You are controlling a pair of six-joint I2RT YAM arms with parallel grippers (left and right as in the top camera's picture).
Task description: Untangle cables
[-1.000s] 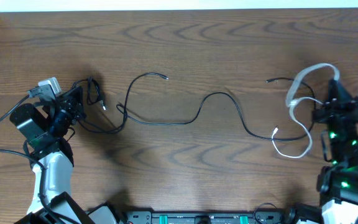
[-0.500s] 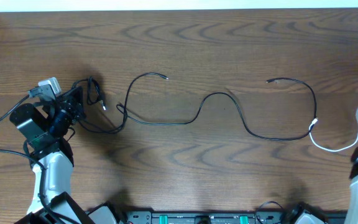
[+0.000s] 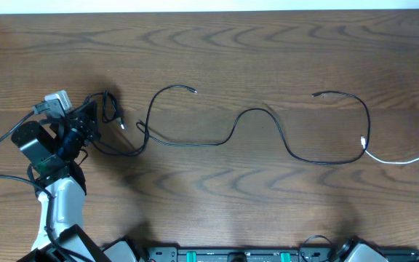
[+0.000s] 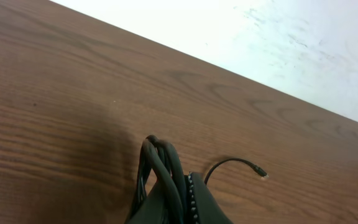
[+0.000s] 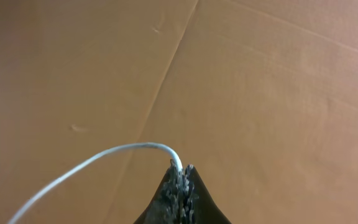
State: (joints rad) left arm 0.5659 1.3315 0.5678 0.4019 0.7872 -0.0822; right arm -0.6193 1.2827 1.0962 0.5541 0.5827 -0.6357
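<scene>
A long thin black cable [image 3: 257, 114] snakes across the middle of the table, from a plug end at the upper left to one at the upper right. A short white cable [image 3: 402, 157] lies pulled straight to the right edge, its plug next to the black cable's right loop. My left gripper [image 3: 93, 120] is shut on a bunch of black cable [image 4: 160, 171] at the left. My right gripper [image 5: 182, 174] is outside the overhead view; its wrist view shows it shut on the white cable [image 5: 117, 152] over brown cardboard.
The table is dark wood [image 3: 217, 44] with a pale wall beyond its far edge [image 4: 260, 37]. A loose black plug end [image 4: 260, 172] lies ahead of the left gripper. A black rail [image 3: 231, 255] runs along the front edge.
The right arm has moved off the right edge, drawing the white cable out straight from its loops. The black cable's right loop has kept its shape. The left arm has not moved.
</scene>
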